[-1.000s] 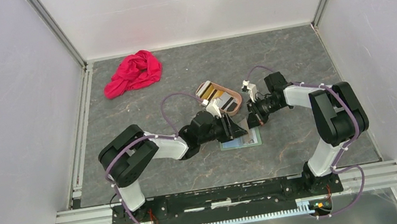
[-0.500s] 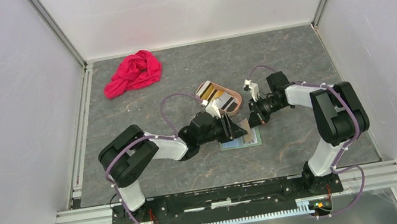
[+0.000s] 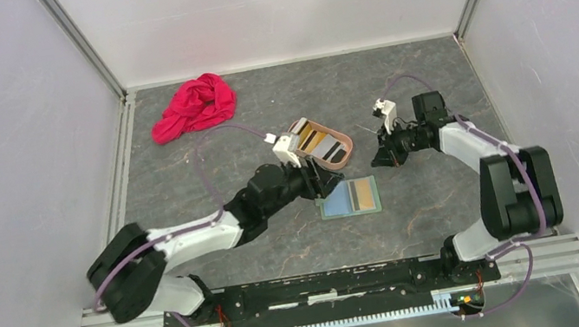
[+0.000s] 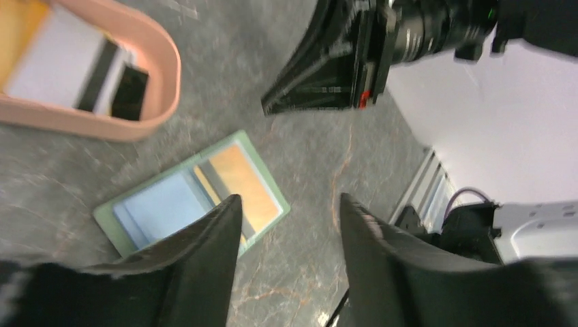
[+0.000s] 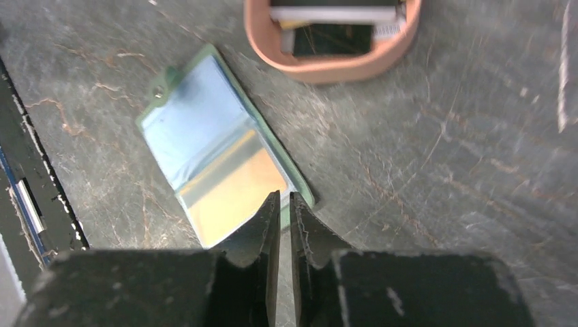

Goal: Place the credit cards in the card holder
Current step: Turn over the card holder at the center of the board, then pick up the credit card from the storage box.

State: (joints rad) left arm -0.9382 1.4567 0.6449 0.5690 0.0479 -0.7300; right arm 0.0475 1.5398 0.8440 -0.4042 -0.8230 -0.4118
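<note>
Biggest thing first: the grey stone-look table (image 3: 264, 246), with a crumpled red cloth (image 3: 194, 107) off at the far left, well away from the action.

The left claw (image 4: 287, 204) hangs over the near end of the tray with its jaws wide apart and nothing in them. The right claw (image 5: 283, 197) is parted only a crack, also empty, hovering just past the right edge of the card holder.

The pinkish oval tray (image 4: 116, 128) sits mid-table, and the loose credit cards (image 3: 315, 137) lie in it.

The card holder (image 5: 204, 129) lies open flat on the table, just in front of the tray. My guess is it's light and floppy, so it'll slide or fold if you push a card at it. I'd pin one flap while feeding a pocket. It's sage green around the edge and light blue inside, with a snap tab midway along one edge.

An orange card (image 5: 235, 194) is already tucked into the right half. The cards should be stiff, thin and slick. Lying flat they're a pain to pinch, so I'd take one by a long edge where it leans on the tray wall. They come in white, grey and gold, some with a dark stripe.
</note>
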